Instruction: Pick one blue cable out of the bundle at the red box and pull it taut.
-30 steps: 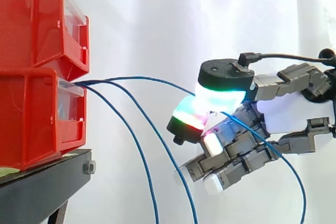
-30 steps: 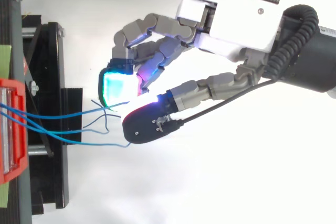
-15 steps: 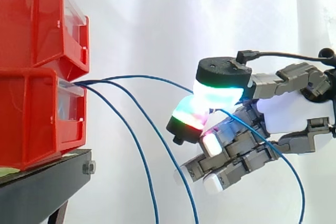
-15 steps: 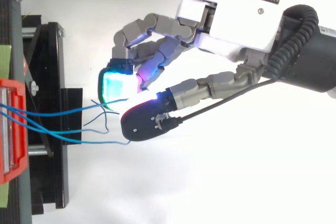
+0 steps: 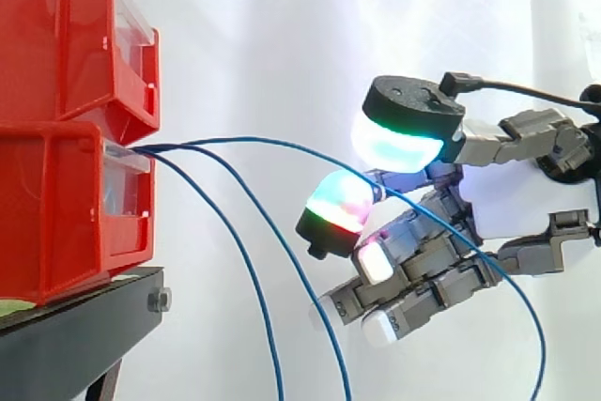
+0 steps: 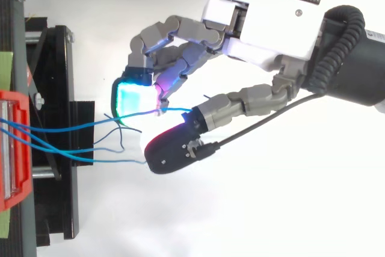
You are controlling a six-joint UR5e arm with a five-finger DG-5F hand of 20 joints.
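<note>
Several thin blue cables come out of the lower red bin (image 5: pixel 66 213) at its clear front. One blue cable (image 5: pixel 272 145) arches rightward to my hand (image 5: pixel 526 199), lies across the glowing pad of one finger (image 5: pixel 340 206), then droops in front of the other fingers. The thumb pad (image 5: pixel 404 133) hovers above that cable with a visible gap, so nothing pinches it. In the top view the same cable (image 6: pixel 78 127) runs from the bin past the cyan pad (image 6: pixel 133 95) toward the thumb's base. Two other cables (image 5: pixel 235 260) hang slack below.
A second red bin (image 5: pixel 66 35) sits stacked on the lower one, both on a black stand (image 5: pixel 75 326). A white curtain (image 5: pixel 282 35) lies behind. Loose cable ends (image 6: pixel 120 139) dangle between the stand and my hand.
The thumb has lifted off the finger pad and swung away, opening the pinch on the blue cable. The cable stays draped over the finger. The arm has barely moved.
</note>
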